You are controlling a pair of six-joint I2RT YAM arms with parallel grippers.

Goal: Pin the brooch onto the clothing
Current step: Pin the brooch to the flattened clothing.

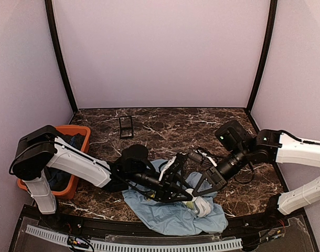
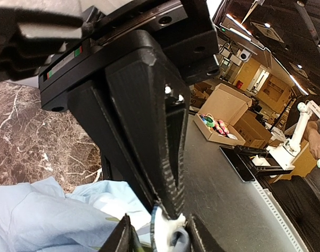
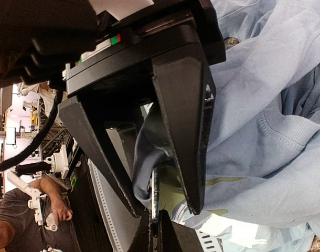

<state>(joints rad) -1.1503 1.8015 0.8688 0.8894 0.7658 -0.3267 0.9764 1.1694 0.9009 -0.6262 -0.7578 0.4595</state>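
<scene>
shirt: light blue T-shirt (image 1: 165, 216), crumpled at the near edge of the dark marble table (image 1: 165, 126), centre-right
right gripper (image 3: 160, 202): clenched on the brooch
left gripper (image 2: 168, 210): tips at a shirt fold, grip can't tell
brooch: in the right gripper

T-shirt (image 1: 160, 215) lettering hidden by bunched cloth.
</scene>
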